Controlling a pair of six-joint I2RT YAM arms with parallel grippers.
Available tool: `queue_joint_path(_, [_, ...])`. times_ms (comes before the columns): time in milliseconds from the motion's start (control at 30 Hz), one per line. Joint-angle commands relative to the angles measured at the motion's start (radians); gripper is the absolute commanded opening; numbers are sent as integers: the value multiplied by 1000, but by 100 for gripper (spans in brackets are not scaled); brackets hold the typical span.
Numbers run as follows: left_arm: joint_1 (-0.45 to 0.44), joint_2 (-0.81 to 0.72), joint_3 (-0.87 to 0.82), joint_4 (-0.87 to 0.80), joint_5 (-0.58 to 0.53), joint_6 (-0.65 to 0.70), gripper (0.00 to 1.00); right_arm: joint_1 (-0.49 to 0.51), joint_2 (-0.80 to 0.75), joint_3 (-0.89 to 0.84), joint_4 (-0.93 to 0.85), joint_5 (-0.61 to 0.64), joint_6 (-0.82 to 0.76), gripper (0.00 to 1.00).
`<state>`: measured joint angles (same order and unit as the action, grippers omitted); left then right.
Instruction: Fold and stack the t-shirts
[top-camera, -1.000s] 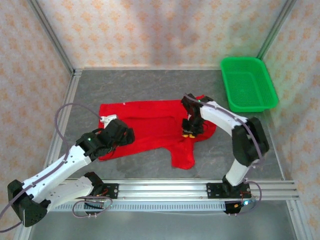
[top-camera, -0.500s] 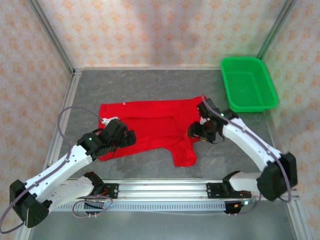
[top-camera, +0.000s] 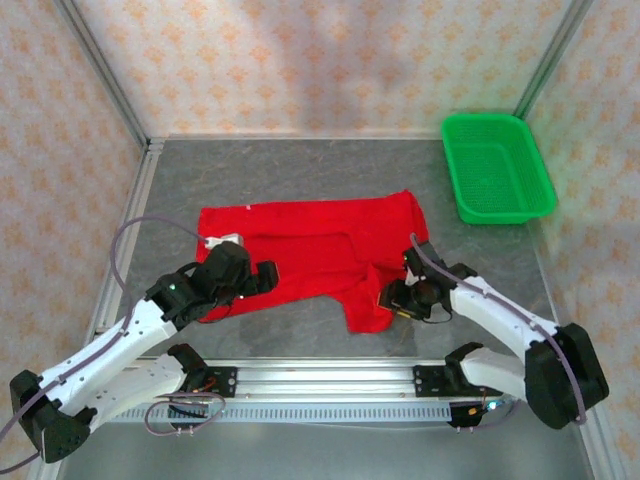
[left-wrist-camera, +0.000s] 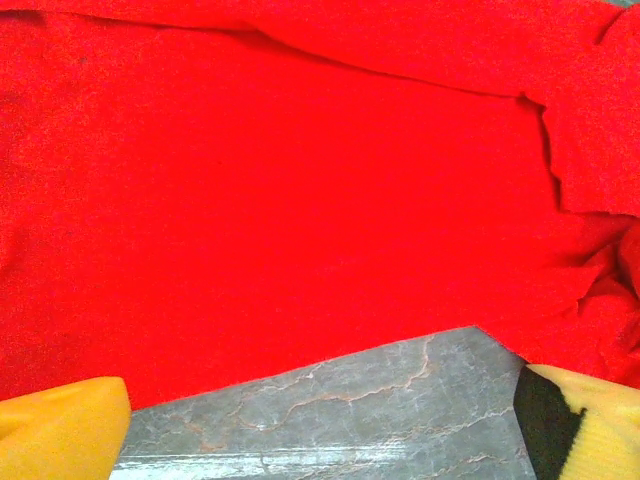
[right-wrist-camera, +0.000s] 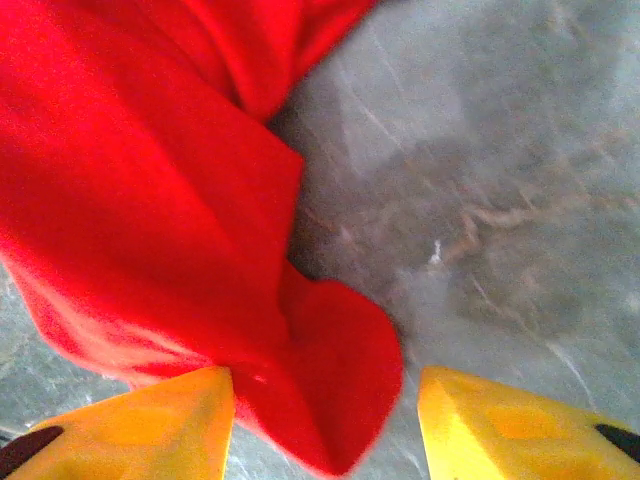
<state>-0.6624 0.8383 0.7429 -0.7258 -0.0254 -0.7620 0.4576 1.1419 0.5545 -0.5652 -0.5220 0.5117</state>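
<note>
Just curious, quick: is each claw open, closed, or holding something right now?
Left claw: wide open, holding nothing.
Right claw: open, a fold of the red t-shirt between its fingers, not pinched.

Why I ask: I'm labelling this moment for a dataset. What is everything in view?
bright red short-sleeved cloth t-shirt: one, red, spread mid-table.
green plastic mesh basket: one, green, far right corner, apart from the t-shirt.
grey marbled table: one, grey, under everything.
left gripper: one, yellow-tipped, open over the t-shirt's near edge.
right gripper: one, yellow-tipped, open, t-shirt fold between its fingers.
</note>
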Motion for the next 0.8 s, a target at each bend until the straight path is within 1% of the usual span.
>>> queue_joint_path(0, [-4, -19, -25, 7, -1, -15, 100, -5, 71, 5, 172, -30, -24, 43])
queue_joint_path(100, [-5, -36, -31, -3, -5, -20, 100, -6, 141, 50, 174, -16, -39, 20])
queue_joint_path(133, [-4, -42, -34, -6, -7, -22, 100, -5, 158, 79, 151, -16, -51, 14])
queue_joint_path(233, [-5, -54, -32, -15, -5, -20, 100, -5, 138, 163, 50, 6, -66, 6])
queue_joint_path(333, [-4, -51, -40, -10, -2, -26, 99, -4, 141, 278, -133, 32, -90, 3])
queue_joint_path(433, [-9, -34, -58, 24, 13, -36, 99, 10, 179, 362, -292, 1, -86, 4])
queue_joint_path(533, [-20, -6, -65, 47, 15, -40, 99, 53, 214, 407, -409, 9, -71, 4])
queue_joint_path(633, [-31, 25, -62, 63, 14, -35, 99, 120, 266, 453, -488, 78, -74, 4])
queue_joint_path(767, [-35, 51, -59, 64, 12, -30, 98, 186, 356, 492, -496, 124, -67, 5])
